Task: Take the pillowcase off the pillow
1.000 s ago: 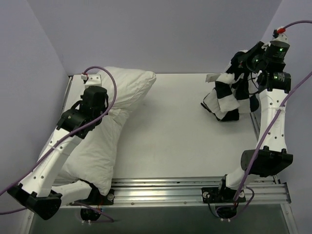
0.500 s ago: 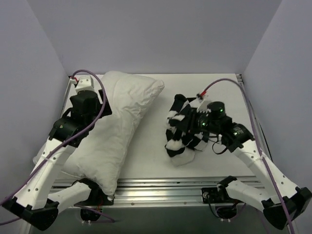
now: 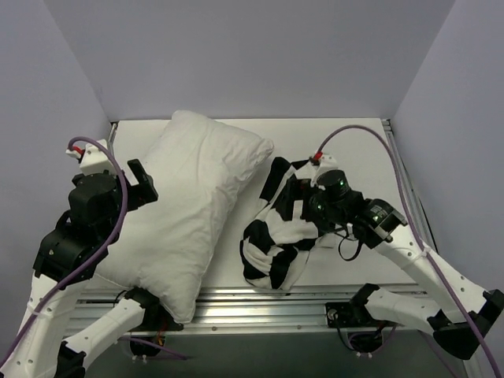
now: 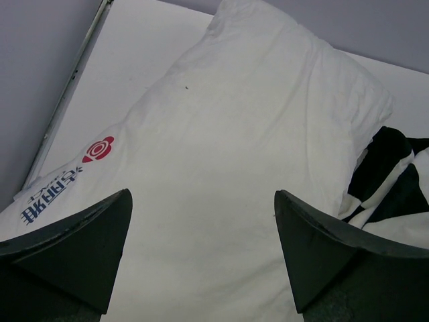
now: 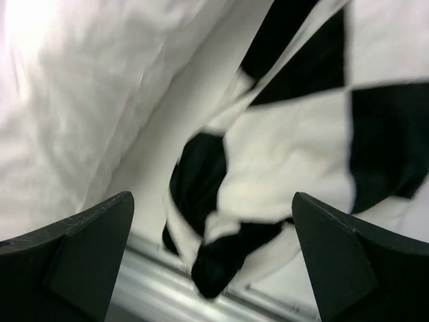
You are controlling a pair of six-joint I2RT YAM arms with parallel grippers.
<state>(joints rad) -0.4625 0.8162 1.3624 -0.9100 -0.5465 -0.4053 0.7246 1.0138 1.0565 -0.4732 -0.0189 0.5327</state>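
**Setting.** Lilac walls on three sides; a white bench (image 3: 346,138) with an aluminium rail (image 3: 260,299) along its near edge.

**Top view.**
- Pillow (image 3: 189,209): bare, plump and white. It lies diagonally on the left half of the bench, with its near corner reaching over the rail by the left arm's base.
- Pillowcase (image 3: 276,244): a crumpled checkered heap just right of the pillow, completely off it. Its lower folds sit at the rail.
- Left tool (image 3: 138,181): beside the pillow's left edge, jaws wide, holding nothing.
- Right tool (image 3: 303,206): well above the top of the heap. Its jaws are hard to make out from here.

**Left wrist view.**
- Both fingers (image 4: 80,241) stand far apart above the pillow, with nothing between them.
- A red and blue printed label (image 4: 67,184) shows on the pillow's left side.
- A corner of checkered cloth shows at the right.

**Right wrist view.**
- Fingers (image 5: 74,248) are spread wide over the heap and grip nothing.
- The pillow is at the upper left, with a strip of bare bench between it and the cloth.
- The cloth's dark end rests on the rail.

**Status (judged).** The removal looks done.

**Hazards (judged).**
- The heap sits at the edge, so a nudge from the right arm could send it over the rail.
- A fingertip could snag a loose fold if the right tool comes down and drag the cloth.
- The left arm, close beside the pillow, could push its overhanging corner further off the bench.
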